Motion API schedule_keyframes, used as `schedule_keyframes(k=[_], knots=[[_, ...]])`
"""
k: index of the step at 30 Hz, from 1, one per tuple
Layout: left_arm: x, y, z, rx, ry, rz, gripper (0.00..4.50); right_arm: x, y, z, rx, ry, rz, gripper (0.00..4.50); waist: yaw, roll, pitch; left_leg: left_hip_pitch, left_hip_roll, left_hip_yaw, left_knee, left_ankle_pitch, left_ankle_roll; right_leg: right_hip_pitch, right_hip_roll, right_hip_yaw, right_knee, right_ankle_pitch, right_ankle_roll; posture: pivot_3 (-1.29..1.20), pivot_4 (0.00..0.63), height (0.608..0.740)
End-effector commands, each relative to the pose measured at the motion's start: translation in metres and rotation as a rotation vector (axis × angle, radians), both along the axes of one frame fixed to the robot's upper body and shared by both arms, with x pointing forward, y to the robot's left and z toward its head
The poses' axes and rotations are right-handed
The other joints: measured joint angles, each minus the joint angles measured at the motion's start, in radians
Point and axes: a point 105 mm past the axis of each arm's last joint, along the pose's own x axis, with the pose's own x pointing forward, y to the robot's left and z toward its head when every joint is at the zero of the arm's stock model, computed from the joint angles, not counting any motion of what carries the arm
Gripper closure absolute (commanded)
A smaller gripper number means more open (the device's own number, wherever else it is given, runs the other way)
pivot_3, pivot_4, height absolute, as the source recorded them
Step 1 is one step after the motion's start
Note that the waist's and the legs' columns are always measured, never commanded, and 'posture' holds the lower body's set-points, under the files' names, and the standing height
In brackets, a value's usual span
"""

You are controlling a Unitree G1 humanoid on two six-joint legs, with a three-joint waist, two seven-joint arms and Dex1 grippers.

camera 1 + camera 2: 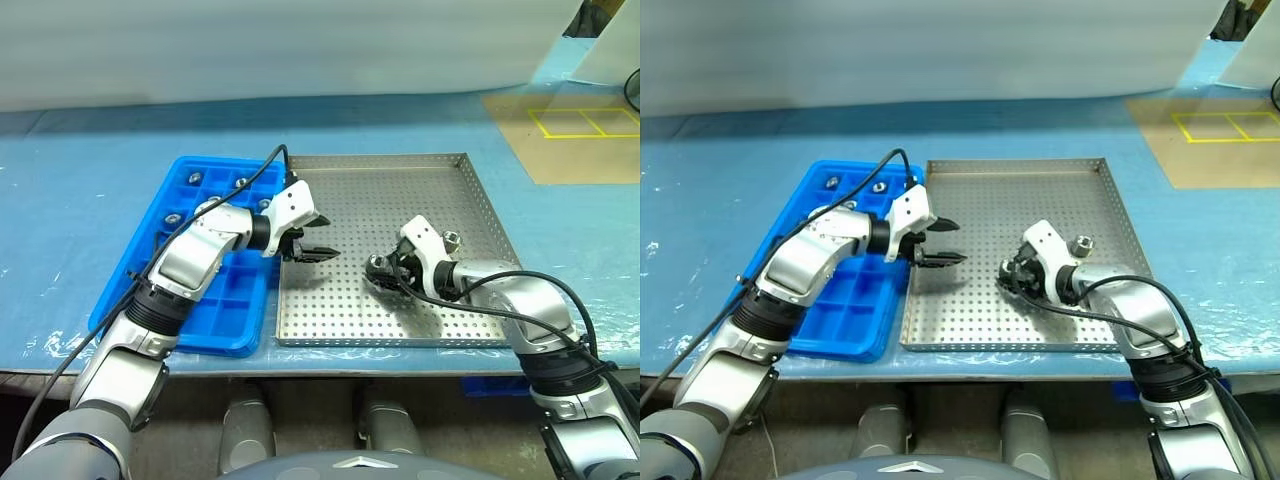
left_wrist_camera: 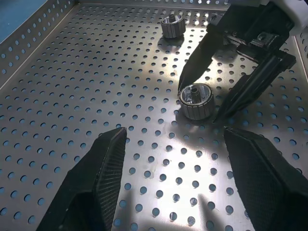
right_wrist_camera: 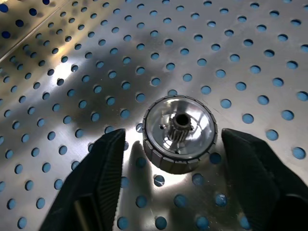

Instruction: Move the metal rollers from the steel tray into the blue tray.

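The steel tray (image 1: pixel 345 310) lies in the middle of the blue table, with the blue tray (image 1: pixel 215 310) touching its left side. One metal roller (image 3: pixel 179 133) stands on end on the perforated floor between the fingers of my right gripper (image 3: pixel 172 132), which is open; a narrow gap shows on each side of the roller. A second roller (image 1: pixel 452 240) stands further back, beside my right wrist. My left gripper (image 1: pixel 958 242) hovers open and empty over the steel tray's left part, pointing at the right gripper. Several rollers (image 1: pixel 195 178) sit in the blue tray's far compartments.
A tan mat with yellow tape squares (image 1: pixel 580 125) lies at the table's far right. A black cable (image 1: pixel 255 180) runs from my left wrist over the blue tray. The steel tray's raised rim (image 1: pixel 380 158) surrounds both grippers.
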Motion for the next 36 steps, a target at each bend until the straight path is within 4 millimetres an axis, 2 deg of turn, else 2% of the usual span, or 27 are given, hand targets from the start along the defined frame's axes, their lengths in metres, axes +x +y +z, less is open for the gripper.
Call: schedule_keyframes(k=[1, 2, 3, 6, 19, 25, 36], knots=[[-0.003, -0.002, 0.006, -0.006, -0.029, -0.019, 1.13, 0.005, 0.004, 0.01, 0.01, -0.046, 0.006, 2.39, 0.0, 0.0, 0.0, 0.0, 0.0, 0.0, 0.0, 0.0, 0.0, 0.0, 0.0, 0.0, 0.0, 0.0, 0.0, -0.17, 0.15, 0.74], [-0.003, -0.002, 0.006, -0.006, -0.029, -0.019, 1.13, 0.005, 0.004, 0.01, 0.011, -0.047, 0.005, 2.8, 0.0, 0.0, 0.0, 0.0, 0.0, 0.0, 0.0, 0.0, 0.0, 0.0, 0.0, 0.0, 0.0, 0.0, 0.0, -0.17, 0.15, 0.74], [-0.003, -0.002, 0.006, -0.006, -0.028, -0.018, 1.13, 0.005, 0.004, 0.01, 0.011, -0.048, 0.004, 2.91, 0.0, 0.0, 0.0, 0.0, 0.0, 0.0, 0.0, 0.0, 0.0, 0.0, 0.0, 0.0, 0.0, 0.0, 0.0, -0.17, 0.15, 0.74], [-0.003, -0.001, 0.006, -0.009, -0.028, -0.013, 1.13, 0.006, 0.003, 0.01, 0.012, -0.056, -0.003, 2.91, 0.0, 0.0, 0.0, 0.0, 0.0, 0.0, 0.0, 0.0, 0.0, 0.0, 0.0, 0.0, 0.0, 0.0, 0.0, -0.17, 0.15, 0.74], [-0.01, 0.02, 0.004, -0.038, -0.033, 0.076, 1.13, 0.03, 0.019, 0.047, 0.078, -0.224, 0.048, 2.91, 0.003, 0.0, 0.0, 0.0, 0.0, 0.0, 0.0, 0.0, 0.0, 0.0, 0.0, 0.0, 0.0, 0.0, 0.0, -0.06, 0.15, 0.74], [-0.021, 0.035, 0.006, -0.099, -0.051, 0.149, 1.13, 0.039, 0.042, 0.063, 0.105, -0.301, 0.169, 2.91, 0.005, 0.0, 0.0, 0.0, 0.001, 0.0, -0.001, 0.0, 0.0, -0.001, 0.0, -0.001, 0.001, 0.0, 0.0, 0.02, 0.15, 0.74], [-0.04, 0.064, -0.005, -0.13, -0.048, 0.32, 1.13, 0.05, 0.083, 0.074, 0.132, -0.343, 0.338, 2.91, 0.041, 0.0, 0.0, -0.001, 0.002, -0.001, -0.001, 0.0, 0.0, -0.002, 0.0, -0.002, 0.001, 0.0, -0.001, 0.2, 0.15, 0.74]])
